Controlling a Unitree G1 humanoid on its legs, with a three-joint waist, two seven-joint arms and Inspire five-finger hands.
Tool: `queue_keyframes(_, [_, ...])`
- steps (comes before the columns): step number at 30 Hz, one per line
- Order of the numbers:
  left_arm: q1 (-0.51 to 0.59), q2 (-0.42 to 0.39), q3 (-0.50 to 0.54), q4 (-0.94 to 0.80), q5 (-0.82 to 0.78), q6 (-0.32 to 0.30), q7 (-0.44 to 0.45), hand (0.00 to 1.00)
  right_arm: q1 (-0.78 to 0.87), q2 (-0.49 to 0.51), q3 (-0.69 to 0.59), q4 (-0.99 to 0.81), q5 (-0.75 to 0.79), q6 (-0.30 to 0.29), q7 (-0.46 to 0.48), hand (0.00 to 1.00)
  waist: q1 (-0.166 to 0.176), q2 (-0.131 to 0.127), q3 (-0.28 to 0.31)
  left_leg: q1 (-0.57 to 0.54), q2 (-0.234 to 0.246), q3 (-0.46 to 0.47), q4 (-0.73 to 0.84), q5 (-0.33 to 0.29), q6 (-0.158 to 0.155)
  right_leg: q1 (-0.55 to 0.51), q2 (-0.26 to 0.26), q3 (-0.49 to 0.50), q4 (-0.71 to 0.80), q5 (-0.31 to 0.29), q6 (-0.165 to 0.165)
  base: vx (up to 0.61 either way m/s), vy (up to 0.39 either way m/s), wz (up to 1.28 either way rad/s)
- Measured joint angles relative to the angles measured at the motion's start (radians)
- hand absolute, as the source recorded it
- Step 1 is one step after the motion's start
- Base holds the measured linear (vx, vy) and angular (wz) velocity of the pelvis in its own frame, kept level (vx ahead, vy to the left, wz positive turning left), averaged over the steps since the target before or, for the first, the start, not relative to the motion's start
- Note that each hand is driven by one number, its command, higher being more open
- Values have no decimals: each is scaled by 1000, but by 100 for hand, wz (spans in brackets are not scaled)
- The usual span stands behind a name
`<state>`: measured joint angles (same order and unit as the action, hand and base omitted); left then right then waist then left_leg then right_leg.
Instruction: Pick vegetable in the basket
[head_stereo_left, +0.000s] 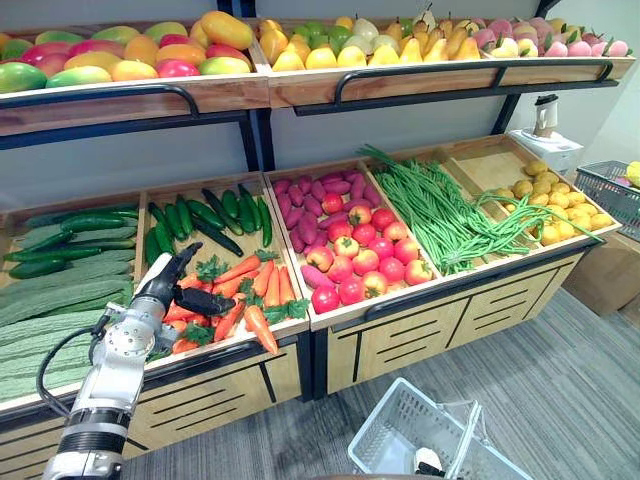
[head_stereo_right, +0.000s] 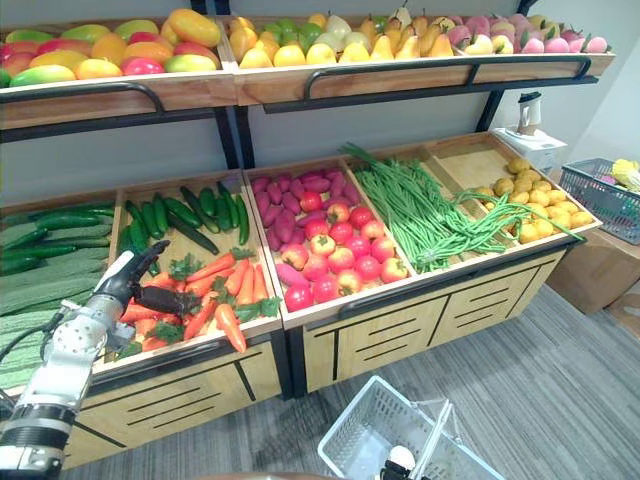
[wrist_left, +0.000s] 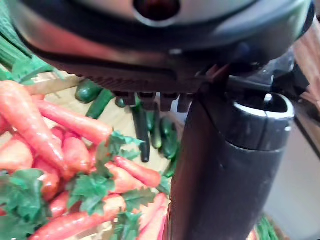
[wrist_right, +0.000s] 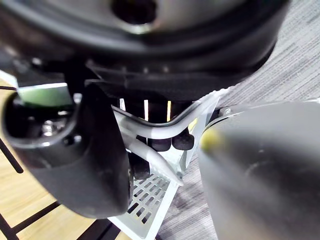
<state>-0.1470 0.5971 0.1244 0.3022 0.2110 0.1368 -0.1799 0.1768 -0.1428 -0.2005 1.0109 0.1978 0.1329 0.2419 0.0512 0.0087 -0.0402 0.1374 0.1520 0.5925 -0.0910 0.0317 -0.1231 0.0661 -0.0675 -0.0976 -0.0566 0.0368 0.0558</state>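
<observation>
Carrots (head_stereo_left: 245, 290) lie heaped at the front of a wooden bin (head_stereo_left: 220, 352), long axes mostly front to back, several tips toward the front edge. Left hand (head_stereo_left: 170, 290) hovers at the heap's left side, fingers apart, empty. Recommended: close across one carrot's middle, square to its length. Right hand (wrist_right: 75, 150) has fingers clamped on the basket (head_stereo_left: 400, 440) handle

The basket (head_stereo_left: 392, 443) is cut off by the lower edge.

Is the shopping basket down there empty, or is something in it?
Something yellow is in it, as far as it shows: the basket has a white mesh bottom and walls, though its near end is cut off.
</observation>
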Motion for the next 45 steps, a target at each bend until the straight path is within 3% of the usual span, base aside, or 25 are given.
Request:
queue_keyframes(7, [-81,56,-31,193,43,47,-2,100,8,-8,38,-36,0,6,4,0,-3,8,-1,-9,15,31,-5,12,-7,-34,12,-1,43,-13,-9,-85,-70,-5])
queue_keyframes(11, [-140,97,-20,252,83,46,19,100,14,-12,48,-58,2,10,20,0,-3,-14,16,-23,31,99,-5,26,4,-64,15,-4,43,-14,-9,-76,-76,3])
queue_keyframes(20, [-261,138,51,396,116,45,54,100,12,-12,64,-105,11,9,21,0,-9,-42,67,-45,29,134,1,38,13,-101,18,36,39,4,-11,2,-35,-12])
queue_keyframes(28, [-315,138,53,452,117,36,56,100,-17,-19,66,-176,48,3,25,0,-22,-38,182,-57,36,161,2,37,11,-133,29,66,49,7,-15,-28,-36,-10])
queue_keyframes(32, [-393,142,53,500,155,19,69,100,-45,-21,76,-197,82,0,25,0,-25,-46,239,-99,63,167,75,9,13,-167,32,78,72,8,-16,-37,-49,-9])
queue_keyframes(45, [-509,165,49,519,195,-2,147,100,-92,-45,108,-260,160,-34,31,0,-37,-43,366,-196,109,191,173,-15,14,-255,48,108,81,34,-28,-51,-11,-8])
